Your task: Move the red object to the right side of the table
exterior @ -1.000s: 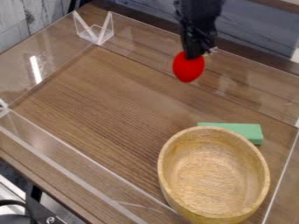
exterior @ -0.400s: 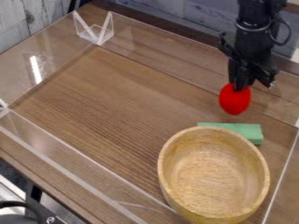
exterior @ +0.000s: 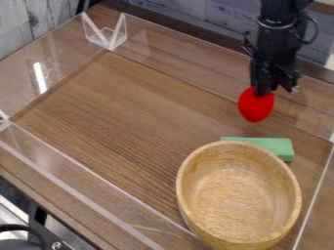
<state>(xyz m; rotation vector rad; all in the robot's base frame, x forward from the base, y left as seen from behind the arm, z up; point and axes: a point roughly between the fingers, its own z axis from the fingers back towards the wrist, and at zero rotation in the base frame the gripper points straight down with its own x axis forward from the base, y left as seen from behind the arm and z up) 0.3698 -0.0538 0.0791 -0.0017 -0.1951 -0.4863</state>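
The red object [exterior: 256, 104] is a small rounded bright-red toy, hanging just above the dark wood-grain table [exterior: 131, 117] at its far right side. My gripper [exterior: 271, 88] comes down from above and is shut on the top of the red object, so the toy's upper part is hidden by the black fingers. The toy sits a little behind and left of the green block.
A flat green block [exterior: 263, 146] lies near the right wall. A round light wooden bowl [exterior: 239, 195] fills the front right corner. Low clear acrylic walls [exterior: 39, 73] edge the table, with a clear bracket [exterior: 104, 32] at the back left.
My gripper carried the red object from the back middle to the right side, dipped lower near the green block, then shifted slightly left and up.
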